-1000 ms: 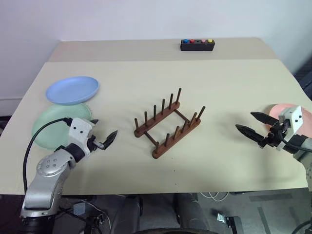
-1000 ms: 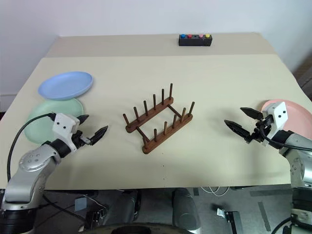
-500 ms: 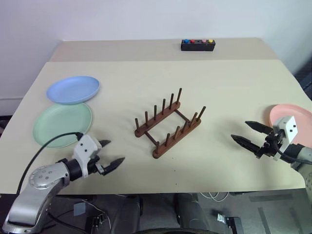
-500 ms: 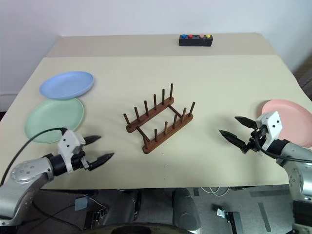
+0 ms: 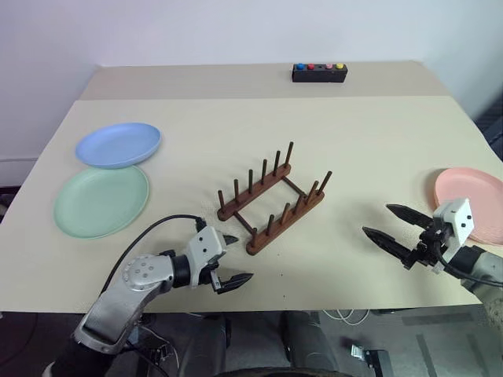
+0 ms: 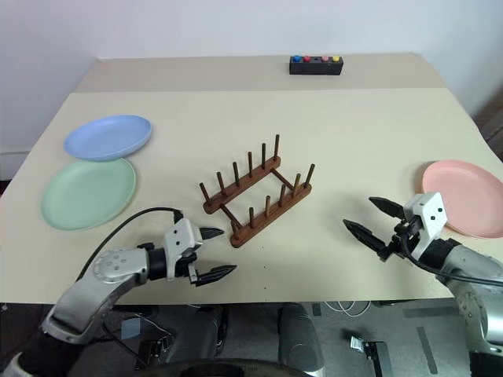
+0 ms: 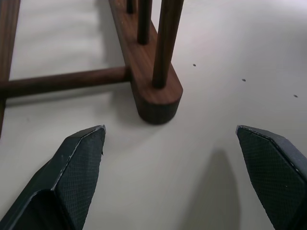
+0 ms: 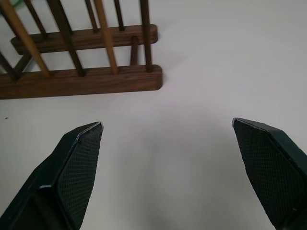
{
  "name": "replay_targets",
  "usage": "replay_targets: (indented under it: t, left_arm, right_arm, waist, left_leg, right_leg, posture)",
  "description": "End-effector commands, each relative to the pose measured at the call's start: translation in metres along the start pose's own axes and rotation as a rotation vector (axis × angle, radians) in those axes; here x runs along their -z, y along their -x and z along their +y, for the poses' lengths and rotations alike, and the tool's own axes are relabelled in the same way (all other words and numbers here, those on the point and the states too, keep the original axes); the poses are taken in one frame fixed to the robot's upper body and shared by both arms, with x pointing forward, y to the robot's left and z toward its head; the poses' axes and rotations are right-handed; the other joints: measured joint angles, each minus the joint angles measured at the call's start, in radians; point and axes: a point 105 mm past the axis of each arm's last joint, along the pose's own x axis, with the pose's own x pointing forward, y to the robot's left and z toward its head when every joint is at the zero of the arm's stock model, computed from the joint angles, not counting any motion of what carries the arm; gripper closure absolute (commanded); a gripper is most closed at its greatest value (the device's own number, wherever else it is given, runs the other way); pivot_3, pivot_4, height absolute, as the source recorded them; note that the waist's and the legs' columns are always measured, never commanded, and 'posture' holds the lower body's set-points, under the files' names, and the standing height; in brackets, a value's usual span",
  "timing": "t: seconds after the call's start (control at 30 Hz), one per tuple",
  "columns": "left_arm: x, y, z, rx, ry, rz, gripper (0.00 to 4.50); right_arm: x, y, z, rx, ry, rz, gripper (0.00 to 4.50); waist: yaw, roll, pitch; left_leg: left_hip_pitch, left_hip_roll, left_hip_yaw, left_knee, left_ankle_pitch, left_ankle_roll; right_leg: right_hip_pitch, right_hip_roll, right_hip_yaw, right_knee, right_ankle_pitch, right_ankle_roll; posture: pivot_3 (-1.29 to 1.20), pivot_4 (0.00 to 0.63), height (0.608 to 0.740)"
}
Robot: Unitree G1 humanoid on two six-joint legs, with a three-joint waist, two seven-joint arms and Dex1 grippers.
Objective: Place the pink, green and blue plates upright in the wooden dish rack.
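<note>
While three plates lie flat, the left gripper [image 5: 227, 264] has swung from the green plate [image 5: 100, 201] toward the wooden dish rack [image 5: 271, 199] (both grippers gape empty); nothing racked.

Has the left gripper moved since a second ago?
Yes. The left gripper, open and empty, has swung from beside the green plate toward the near end of the wooden dish rack.

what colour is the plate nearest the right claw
Salmon pink plate, clearest in the right eye view.
</note>
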Motion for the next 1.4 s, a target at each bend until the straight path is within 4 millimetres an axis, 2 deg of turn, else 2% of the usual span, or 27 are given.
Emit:
replay_targets:
  t: [0.03, 0.1, 0.2, 0.4, 0.6, 0.8, 0.9, 1.03, 1.2, 1.4]
  left_arm:
    - [0.006, -0.015, 0.0, -0.017, 0.005, 0.007, 0.0]
    - [0.006, -0.019, 0.009, -0.067, -0.022, -0.001, 0.0]
    - [0.008, -0.023, 0.012, -0.076, -0.023, -0.012, 0.87]
    - [0.013, -0.025, 0.012, -0.075, -0.009, -0.026, 3.73]
    - [0.012, -0.024, 0.017, -0.1, -0.061, -0.015, 3.73]
    - [-0.01, -0.029, 0.032, 0.009, -0.148, -0.055, 3.73]
    - [-0.022, -0.037, 0.038, 0.084, -0.174, -0.08, 3.73]
    - [-0.037, -0.056, 0.046, 0.199, -0.24, -0.085, 3.73]
    - [-0.045, -0.076, 0.051, 0.288, -0.296, -0.09, 3.73]
    - [-0.049, -0.089, 0.059, 0.314, -0.328, -0.096, 3.73]
  right_arm:
    - [-0.012, 0.003, 0.004, 0.021, 0.027, -0.047, 0.08]
    - [-0.013, 0.003, 0.005, 0.026, 0.026, -0.05, 0.08]
    - [-0.013, 0.003, 0.007, 0.033, 0.027, -0.053, 0.0]
    - [-0.014, 0.004, 0.006, 0.042, 0.029, -0.053, 0.0]
    - [-0.018, 0.001, 0.004, 0.038, 0.037, -0.058, 0.0]
    - [-0.007, -0.001, 0.008, -0.007, 0.03, 0.01, 0.0]
    - [-0.005, -0.003, 0.013, -0.025, 0.026, 0.015, 0.0]
    - [-0.01, -0.002, 0.013, 0.004, 0.036, -0.002, 0.0]
    - [-0.016, 0.007, 0.02, 0.041, 0.037, -0.009, 0.0]
    - [-0.019, 0.016, 0.032, 0.08, 0.023, -0.008, 0.0]
  waist:
    - [0.002, 0.0, 0.0]
    - [0.001, 0.0, 0.0]
    - [0.001, 0.002, -0.001]
    - [0.001, 0.003, -0.002]
    - [0.001, 0.003, -0.002]
    - [0.004, 0.003, -0.002]
    - [-0.001, 0.003, -0.002]
    - [0.002, 0.003, -0.002]
    - [0.0, 0.002, -0.002]
    - [-0.002, 0.002, -0.001]
  left_leg:
    - [0.0, 0.0, 0.0, 0.0, 0.0, 0.0]
    - [0.0, 0.0, 0.0, 0.001, 0.0, 0.0]
    - [0.001, 0.0, 0.0, 0.0, 0.0, 0.0]
    - [0.001, 0.0, 0.0, 0.0, 0.0, 0.0]
    - [0.002, 0.0, 0.0, 0.0, 0.0, 0.0]
    - [0.002, 0.0, 0.0, 0.001, 0.0, 0.0]
    - [0.002, 0.0, 0.0, 0.001, 0.0, 0.0]
    - [0.001, -0.001, 0.0, 0.0, 0.0, 0.0]
    - [0.0, -0.001, -0.001, -0.001, 0.0, 0.001]
    - [-0.001, -0.001, -0.001, 0.0, -0.001, 0.001]
  right_leg:
    - [0.001, 0.0, 0.0, 0.0, 0.0, 0.0]
    - [0.001, 0.0, 0.0, -0.001, 0.0, 0.0]
    - [0.001, 0.0, 0.0, 0.0, 0.0, 0.0]
    - [0.002, 0.0, 0.0, 0.0, 0.0, 0.0]
    - [0.002, 0.0, 0.0, -0.001, 0.0, 0.0]
    - [0.003, 0.0, 0.0, -0.001, 0.0, 0.0]
    - [0.003, 0.0, 0.0, -0.001, 0.0, 0.0]
    - [0.002, 0.0, -0.001, -0.001, 0.0, 0.002]
    - [0.001, 0.0, -0.001, -0.001, 0.001, 0.005]
    - [0.0, 0.0, 0.0, 0.0, 0.001, 0.006]
  posture:
    - [0.0, 0.15, 0.74]
    - [0.0, 0.15, 0.74]
    - [0.0, 0.15, 0.74]
    - [0.0, 0.15, 0.74]
    - [0.0, 0.15, 0.74]
    - [0.0, 0.15, 0.74]
    - [0.0, 0.15, 0.74]
    - [0.0, 0.15, 0.74]
    - [0.0, 0.15, 0.74]
    - [0.0, 0.15, 0.74]
